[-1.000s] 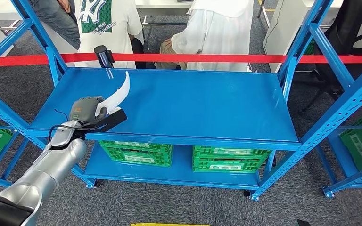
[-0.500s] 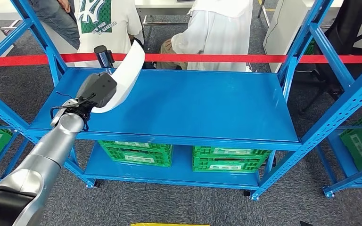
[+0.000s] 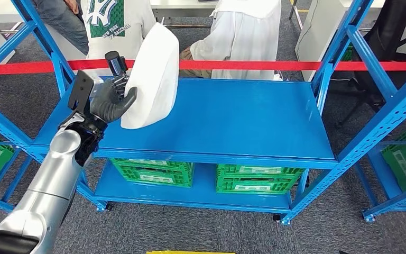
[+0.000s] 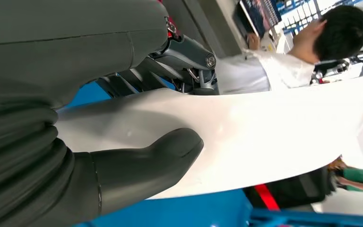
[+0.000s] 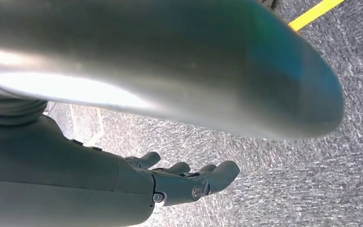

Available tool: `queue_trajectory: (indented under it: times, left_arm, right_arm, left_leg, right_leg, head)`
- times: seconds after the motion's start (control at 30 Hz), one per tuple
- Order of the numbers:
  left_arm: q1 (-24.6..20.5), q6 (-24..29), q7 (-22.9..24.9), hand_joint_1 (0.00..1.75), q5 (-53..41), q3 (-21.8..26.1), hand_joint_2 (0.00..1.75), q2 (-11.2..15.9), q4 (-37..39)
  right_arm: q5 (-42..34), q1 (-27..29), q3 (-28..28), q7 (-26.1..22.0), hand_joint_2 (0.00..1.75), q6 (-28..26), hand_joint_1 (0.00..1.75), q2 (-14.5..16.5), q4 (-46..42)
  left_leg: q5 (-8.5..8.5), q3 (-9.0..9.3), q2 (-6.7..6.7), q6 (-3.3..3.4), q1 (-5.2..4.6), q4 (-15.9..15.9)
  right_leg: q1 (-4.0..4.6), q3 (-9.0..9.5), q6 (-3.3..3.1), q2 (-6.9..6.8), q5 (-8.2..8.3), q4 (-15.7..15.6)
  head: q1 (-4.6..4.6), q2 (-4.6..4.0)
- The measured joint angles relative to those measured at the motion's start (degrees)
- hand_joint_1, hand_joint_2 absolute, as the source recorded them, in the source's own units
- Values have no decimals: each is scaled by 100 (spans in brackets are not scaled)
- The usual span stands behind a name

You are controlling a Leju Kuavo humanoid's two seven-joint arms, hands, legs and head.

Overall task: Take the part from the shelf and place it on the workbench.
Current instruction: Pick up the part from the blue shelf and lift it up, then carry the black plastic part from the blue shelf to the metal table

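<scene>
The part is a curved white panel [image 3: 152, 76], held up above the left half of the blue shelf top [image 3: 232, 116]. My left hand [image 3: 107, 100] grips its left edge, thumb wrapped over the near face. In the left wrist view the thick grey thumb [image 4: 142, 170] presses on the white panel [image 4: 274, 137], with darker fingers behind it. My right hand [image 5: 179, 182] hangs beside my body over grey carpet, fingers apart and holding nothing.
The blue rack's uprights [image 3: 45, 42] [image 3: 343, 53] flank the shelf. Green crates [image 3: 153, 172] [image 3: 256, 177] sit on the lower shelf. A red barrier tape [image 3: 254, 65] runs behind, with two seated people [image 3: 119, 21] [image 3: 248, 32] beyond it. A small dark cylinder [image 3: 115, 62] stands at the shelf's back left.
My left arm has risen and turned, lifting the white panel higher above the shelf top and swinging its broad face toward the camera.
</scene>
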Motion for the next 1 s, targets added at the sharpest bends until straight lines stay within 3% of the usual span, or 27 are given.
queue_trajectory:
  times: [0.23, 0.57, 0.83, 1.0]
  left_arm:
    - [1072, -144, 352, 175, 736, 34, 175, 327, -1535]
    - [2499, 1, 413, 175, 616, 276, 175, 546, -3419]
    - [2982, -66, 519, 175, 551, 410, 175, 547, -4239]
    - [3030, -180, 587, 175, 550, 497, 175, 508, -4365]
  right_arm:
    - [94, -1, -16, 71, 0, -20, 0, 8, -1]
    - [199, 23, -14, 37, 0, -16, 0, 14, 0]
    - [242, 21, -14, 42, 0, 16, 0, 15, -1]
    - [222, 7, -14, 41, 0, 14, 0, 26, 1]
  left_leg:
    - [-8, -2, 1, -1, -1, -1]
    - [-16, -2, -1, 2, -1, -1]
    - [-56, -4, 0, 36, -24, 35]
    - [-86, 35, 8, 112, -18, 13]
  right_leg:
    - [-1, -2, -3, 1, -5, -1]
    - [-1, -1, -1, -1, -11, -6]
    - [-26, 19, 27, -3, -21, -18]
    - [-35, 65, 91, -8, -63, -28]
  head:
    - [1, -1]
    - [0, 0]
    - [1, 1]
    - [0, 1]
